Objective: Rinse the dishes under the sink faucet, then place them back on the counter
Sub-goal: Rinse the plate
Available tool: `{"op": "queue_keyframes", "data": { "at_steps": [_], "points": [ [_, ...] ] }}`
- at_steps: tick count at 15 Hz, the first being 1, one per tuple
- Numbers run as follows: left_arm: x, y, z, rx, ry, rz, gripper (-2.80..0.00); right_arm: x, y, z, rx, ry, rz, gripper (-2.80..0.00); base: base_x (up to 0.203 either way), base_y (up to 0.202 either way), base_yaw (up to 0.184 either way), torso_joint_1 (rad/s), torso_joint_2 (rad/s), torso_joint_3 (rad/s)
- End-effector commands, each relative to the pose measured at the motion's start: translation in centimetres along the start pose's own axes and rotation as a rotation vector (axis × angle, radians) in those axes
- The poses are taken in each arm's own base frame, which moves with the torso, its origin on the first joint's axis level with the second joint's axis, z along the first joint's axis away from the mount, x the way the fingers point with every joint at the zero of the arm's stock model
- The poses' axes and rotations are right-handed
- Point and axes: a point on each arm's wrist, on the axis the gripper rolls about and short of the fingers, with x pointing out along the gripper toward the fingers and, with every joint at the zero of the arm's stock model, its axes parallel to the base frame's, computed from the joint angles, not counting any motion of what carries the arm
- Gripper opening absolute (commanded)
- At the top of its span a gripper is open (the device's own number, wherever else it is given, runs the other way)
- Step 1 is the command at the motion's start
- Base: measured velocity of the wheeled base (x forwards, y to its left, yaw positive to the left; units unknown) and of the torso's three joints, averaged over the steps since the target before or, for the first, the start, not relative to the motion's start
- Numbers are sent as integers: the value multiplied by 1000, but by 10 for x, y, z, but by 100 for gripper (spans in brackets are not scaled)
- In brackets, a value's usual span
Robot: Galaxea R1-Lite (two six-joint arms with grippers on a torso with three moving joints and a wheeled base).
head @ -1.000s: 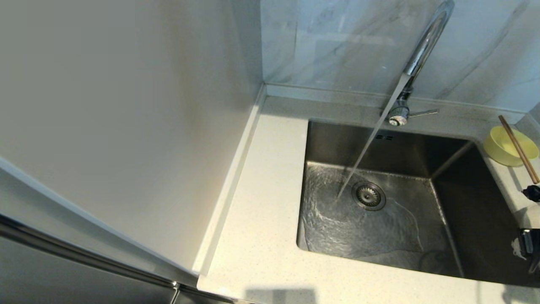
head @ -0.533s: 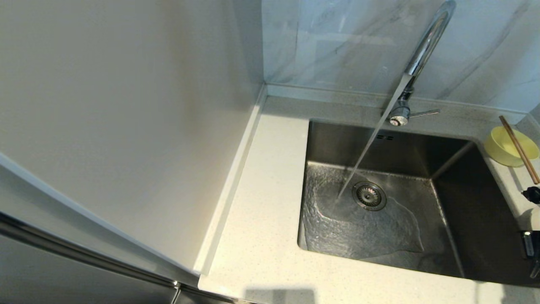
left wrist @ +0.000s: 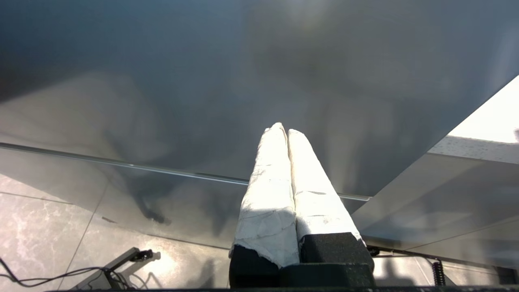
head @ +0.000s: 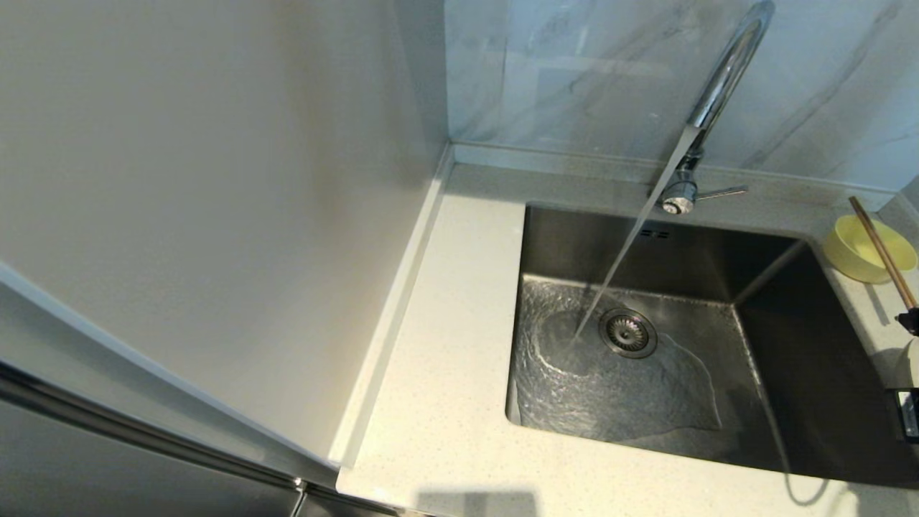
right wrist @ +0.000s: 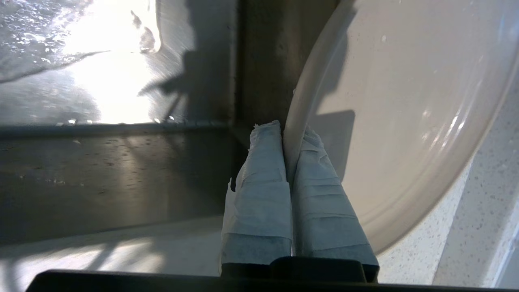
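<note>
My right pincer [right wrist: 291, 129] is clamped on the rim of the plate [right wrist: 405, 101], which sits over the desk [right wrist: 478, 227] at the sink's [head: 682, 266] right edge. Best to lower it flat and gently before letting go — wet glaze probably slips. The bowl [head: 861, 251] and chopstick [head: 882, 251] wait further back. My left pincer [left wrist: 282, 132] hangs closed and empty, well away from the faucet [head: 718, 93].

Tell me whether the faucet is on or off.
On. A stream leaves the faucet and lands beside the drain, rippling across the sink floor.
</note>
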Motion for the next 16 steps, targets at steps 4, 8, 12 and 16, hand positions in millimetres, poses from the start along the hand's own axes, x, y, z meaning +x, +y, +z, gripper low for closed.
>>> {"op": "queue_keyframes", "data": {
  "at_steps": [4,8,12,16],
  "points": [
    [0,0,0,0,0,1,-280,-30,2,-7,-5,-117,81,-280,0,0,0,0,0,0],
    [0,0,0,0,0,1,-280,-43,10,-4,-64,-176,123,-280,0,0,0,0,0,0],
    [0,0,0,0,0,1,-280,-57,22,-3,-113,-240,189,-280,0,0,0,0,0,0],
    [0,0,0,0,0,1,-280,-75,46,-2,-214,-324,341,-280,0,0,0,0,0,0]
  ]
}}
